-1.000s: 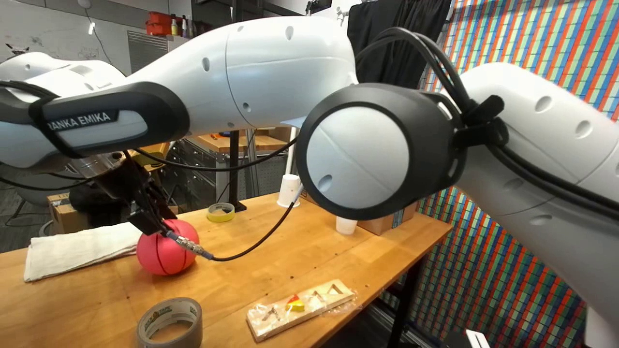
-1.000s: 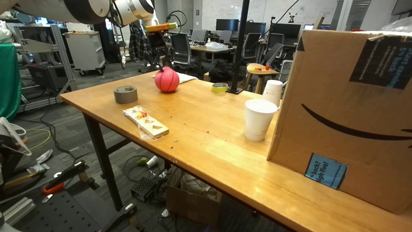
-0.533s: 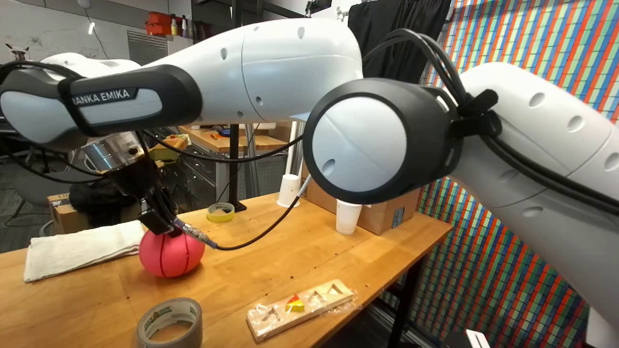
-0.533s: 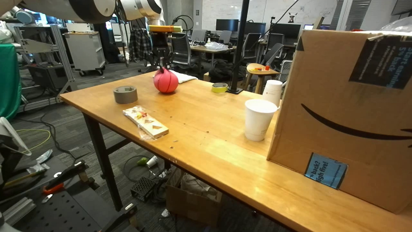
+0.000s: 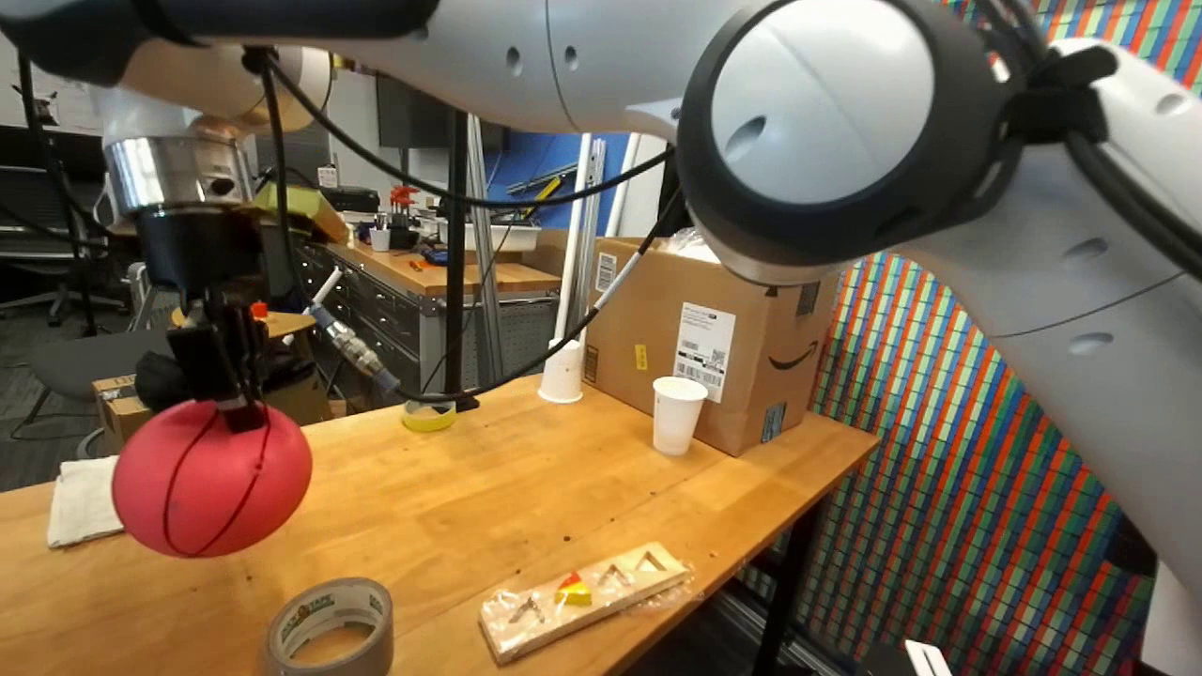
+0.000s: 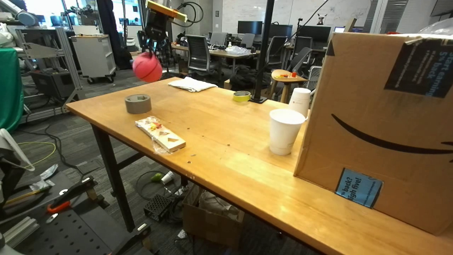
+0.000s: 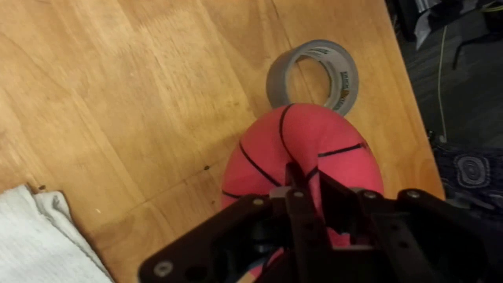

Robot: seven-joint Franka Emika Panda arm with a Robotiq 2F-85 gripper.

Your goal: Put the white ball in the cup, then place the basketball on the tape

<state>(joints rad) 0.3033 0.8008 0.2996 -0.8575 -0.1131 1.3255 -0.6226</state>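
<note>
My gripper (image 7: pixel 306 173) is shut on the basketball (image 7: pixel 334 131), pinching its top so the rubber folds between the fingers. In both exterior views the reddish-pink basketball (image 5: pixel 211 488) (image 6: pixel 146 69) hangs from the gripper (image 5: pixel 238 418) (image 6: pixel 151 53), raised above the table. The grey tape (image 5: pixel 374 622) (image 6: pixel 138 105) lies flat on the table near its end. In the wrist view the ball's edge overlaps part of the tape (image 7: pixel 279 82). An upright white cup (image 5: pixel 677 418) (image 6: pixel 285 132) stands by the cardboard box; its inside is hidden. The white ball is out of view.
A wooden puzzle board in plastic (image 5: pixel 582 601) (image 6: pixel 161 135) lies near the tape. A folded white cloth (image 6: pixel 193 84) (image 7: pixel 35 239), a yellow tape roll (image 5: pixel 429 419), an upturned cup (image 5: pixel 562 371) and a large cardboard box (image 6: pixel 354 148) stand or lie on the table (image 6: pixel 226 170).
My gripper has closed on the top of the basketball, lifted it off the table and carried it away from beside the cloth, towards the table end with the grey tape.
</note>
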